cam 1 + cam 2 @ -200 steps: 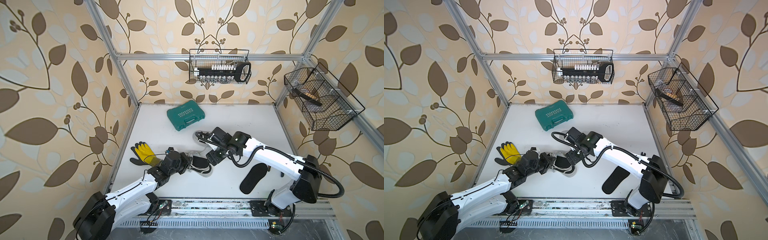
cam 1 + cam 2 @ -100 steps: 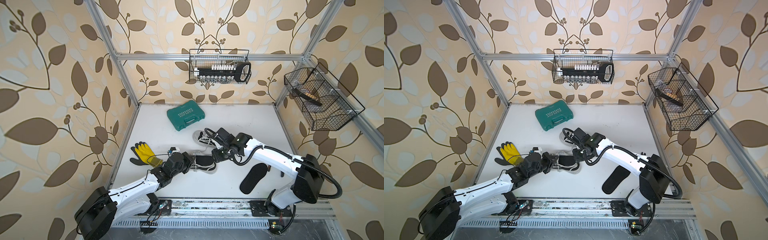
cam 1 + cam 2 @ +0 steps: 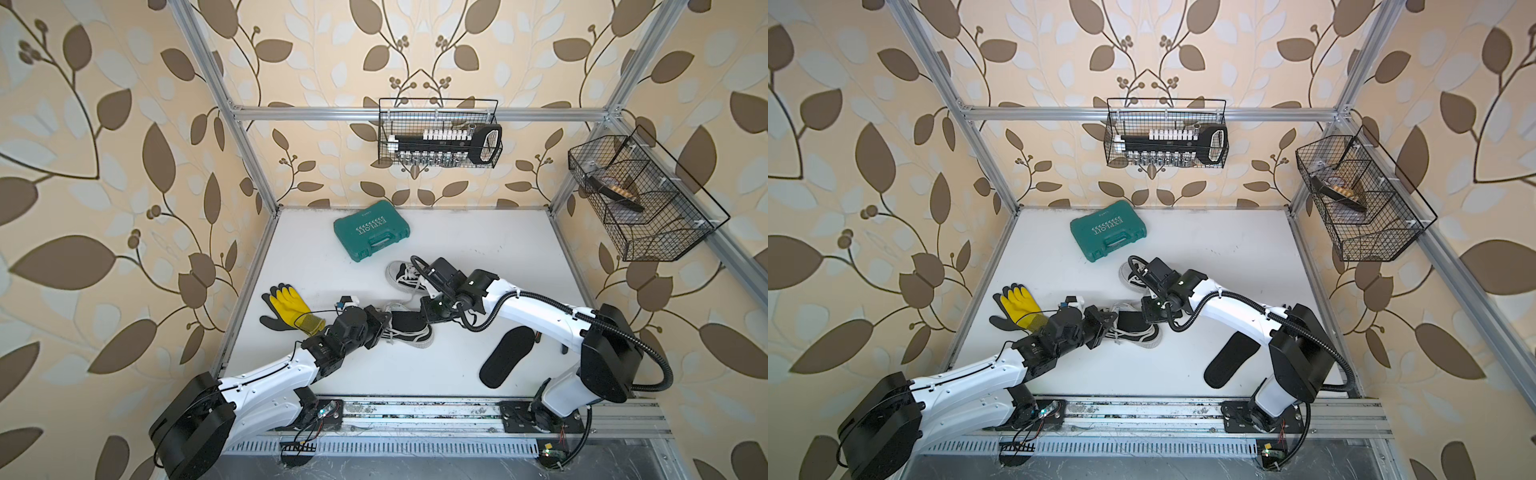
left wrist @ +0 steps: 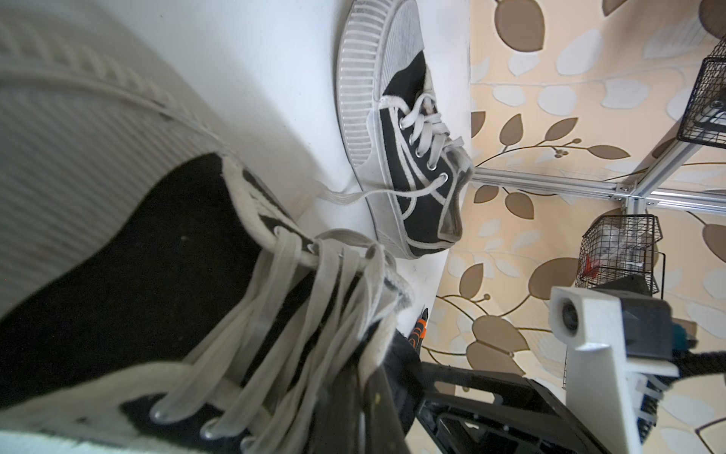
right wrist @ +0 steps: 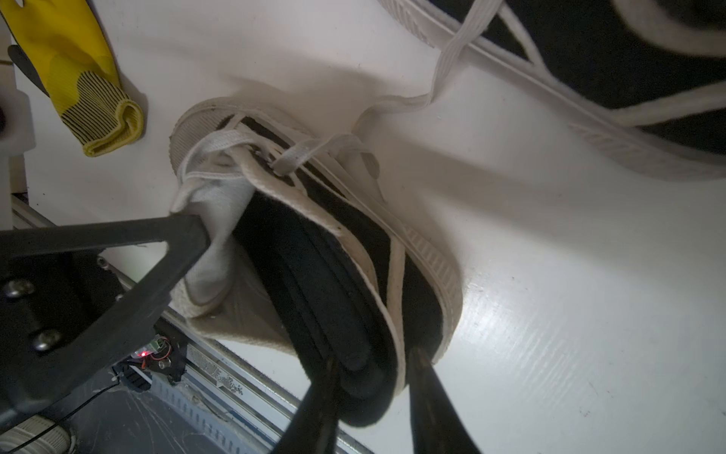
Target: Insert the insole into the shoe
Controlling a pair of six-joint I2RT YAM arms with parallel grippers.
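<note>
A black canvas shoe [image 3: 411, 334] [image 3: 1138, 332] stands upright on the white table between my two grippers. A black insole [image 5: 334, 314] sits in its opening, and its heel end sticks out past the heel rim. My right gripper [image 5: 373, 393] [image 3: 430, 318] is closing on that end: one finger is at the insole, the other at the outside of the heel wall. My left gripper [image 3: 380, 323] [image 4: 369, 412] is shut on the shoe's white tongue [image 5: 220, 220] and holds it pulled back. In the left wrist view the laces [image 4: 314, 306] fill the foreground.
A second black shoe [image 3: 405, 276] stands just behind the right gripper, its lace trailing toward the held shoe. A loose black insole [image 3: 507, 355] lies at the front right. A yellow glove [image 3: 291, 309] lies left, a green case [image 3: 371, 235] at the back.
The right gripper's jaws have narrowed from wide apart toward the insole and heel. The left arm has carried the shoe's toe end a little to the right.
</note>
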